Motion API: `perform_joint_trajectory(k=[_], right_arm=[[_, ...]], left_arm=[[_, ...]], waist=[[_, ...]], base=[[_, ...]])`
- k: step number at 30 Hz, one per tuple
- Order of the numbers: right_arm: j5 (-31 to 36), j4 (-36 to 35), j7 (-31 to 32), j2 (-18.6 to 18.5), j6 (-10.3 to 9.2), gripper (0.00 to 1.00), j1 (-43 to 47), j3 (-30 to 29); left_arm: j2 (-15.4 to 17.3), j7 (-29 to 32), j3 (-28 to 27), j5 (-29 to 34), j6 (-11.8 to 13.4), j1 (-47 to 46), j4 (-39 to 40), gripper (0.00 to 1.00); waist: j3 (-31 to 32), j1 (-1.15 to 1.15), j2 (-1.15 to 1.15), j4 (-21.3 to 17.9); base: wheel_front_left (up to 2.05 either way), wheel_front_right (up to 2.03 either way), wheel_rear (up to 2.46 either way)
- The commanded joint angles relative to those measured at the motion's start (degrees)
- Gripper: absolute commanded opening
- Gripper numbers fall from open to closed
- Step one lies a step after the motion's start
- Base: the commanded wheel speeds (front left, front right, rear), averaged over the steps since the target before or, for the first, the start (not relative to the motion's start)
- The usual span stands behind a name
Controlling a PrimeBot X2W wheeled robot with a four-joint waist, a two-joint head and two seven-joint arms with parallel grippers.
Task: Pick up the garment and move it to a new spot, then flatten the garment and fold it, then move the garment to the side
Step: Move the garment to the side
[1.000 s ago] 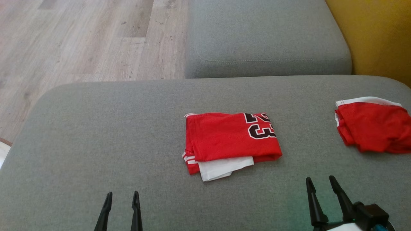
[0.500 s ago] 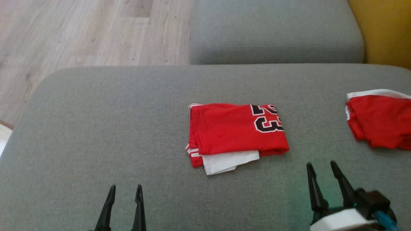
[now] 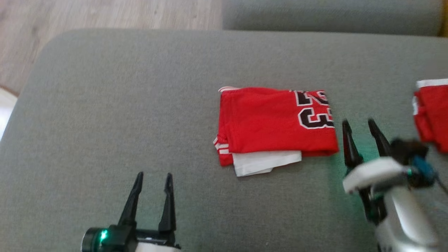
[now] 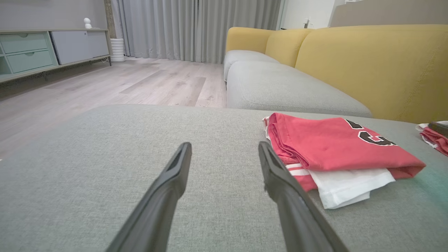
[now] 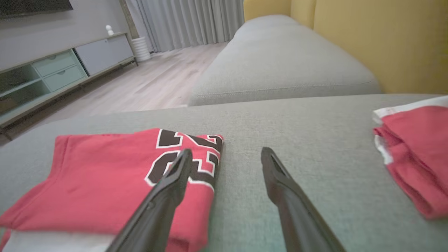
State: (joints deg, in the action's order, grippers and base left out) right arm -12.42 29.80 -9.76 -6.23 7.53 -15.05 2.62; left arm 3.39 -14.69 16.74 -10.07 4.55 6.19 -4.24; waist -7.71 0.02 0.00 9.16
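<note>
A folded red garment with a black number and white trim lies in the middle of the grey cushion; it also appears as the garment and the garment in the wrist views. My right gripper stands open just beside the garment's right edge, its left finger over the number corner. Well short of the garment, at its lower left, my left gripper is open and holds nothing.
A second folded red and white garment lies at the cushion's right edge. Another grey seat cushion lies behind, with a yellow backrest to the right. Wooden floor lies beyond the far left edge.
The head camera has tilted down. Both grippers have advanced up the cushion; the right one has come up beside the garment's right edge. The garment has not moved.
</note>
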Motion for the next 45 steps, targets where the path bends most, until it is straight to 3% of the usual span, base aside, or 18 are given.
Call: perform_joint_trajectory(k=[1,8,9,10,12,15,20,30,39,40,41,45], right_arm=[[-0.5,-1.0,0.7,-0.6,-0.04,1.00,-2.2,1.9],[-5.1,9.8,12.9,-3.0,-0.04,1.00,-12.1,5.6],[-5.1,11.6,14.2,-3.1,-0.04,0.95,-12.8,5.9],[-5.1,13.1,15.3,-3.0,-0.04,0.67,-13.2,6.3],[-6.1,14.7,16.3,-2.4,-0.04,0.00,-13.7,7.2],[-9.2,14.6,15.1,-1.8,-0.04,0.00,-13.7,8.8],[-9.5,12.6,11.2,-5.7,-0.04,0.00,-14.2,10.3],[-5.7,5.8,13.5,-21.6,-0.04,0.00,-19.3,8.0],[-3.8,-0.7,18.6,-33.8,-0.04,0.00,-21.0,0.2],[-3.8,-1.2,19.0,-34.5,-0.04,0.29,-21.0,-0.6],[-3.6,-1.6,19.4,-34.9,-0.04,0.98,-20.9,-1.2],[-2.5,-2.5,19.9,-34.0,-0.04,1.00,-19.9,-2.7]], left_arm=[[-0.5,-0.3,-1.3,-0.3,0.3,-2.1,1.5,1.00],[-0.5,-0.3,-0.1,-4.9,1.3,-4.8,1.2,1.00],[-0.5,-0.3,-0.1,-5.0,1.4,-5.0,1.2,1.00],[-0.5,-0.3,-0.1,-4.9,1.5,-5.2,1.1,1.00],[-0.5,-0.3,-0.3,-4.5,1.7,-5.3,1.0,1.00],[-0.5,-0.3,-1.3,-4.5,2.4,-5.2,1.6,1.00],[-0.5,-0.3,-2.4,-6.9,1.9,-5.0,2.7,1.00],[-0.5,-0.3,-4.9,-5.4,0.3,-7.3,6.1,1.00],[-0.5,-0.3,-5.5,-4.8,-0.1,-10.2,7.2,1.00],[-0.5,-0.3,-5.3,-4.5,0.0,-10.5,7.3,1.00],[-0.5,-0.3,-5.1,-4.3,-0.1,-10.7,7.3,1.00],[-0.5,-0.3,-4.4,-4.1,0.1,-11.4,7.0,1.00]], waist=[[-1.4,-0.02,0.00,0.5],[-3.6,-0.02,0.00,1.6],[-3.6,-0.02,0.00,1.7],[-3.6,-0.02,0.00,1.7],[-3.6,-0.02,0.00,1.7],[-3.5,-0.02,0.00,0.7],[-4.4,-0.02,0.00,-2.3],[-9.0,-0.02,0.00,-8.9],[-12.4,-0.02,0.00,-10.7],[-12.5,-0.02,0.00,-10.7],[-12.5,-0.02,0.00,-10.6],[-11.5,-0.02,0.00,-10.3]], base=[[0.00,0.00,0.00],[0.00,0.00,0.00],[0.00,0.00,0.00],[0.00,0.00,0.00],[0.00,0.00,0.00],[0.00,0.00,0.00],[0.00,0.00,0.00],[0.00,0.00,0.00],[0.00,0.00,0.00],[0.00,0.00,0.00],[0.00,0.00,0.00],[0.00,0.00,0.00]])
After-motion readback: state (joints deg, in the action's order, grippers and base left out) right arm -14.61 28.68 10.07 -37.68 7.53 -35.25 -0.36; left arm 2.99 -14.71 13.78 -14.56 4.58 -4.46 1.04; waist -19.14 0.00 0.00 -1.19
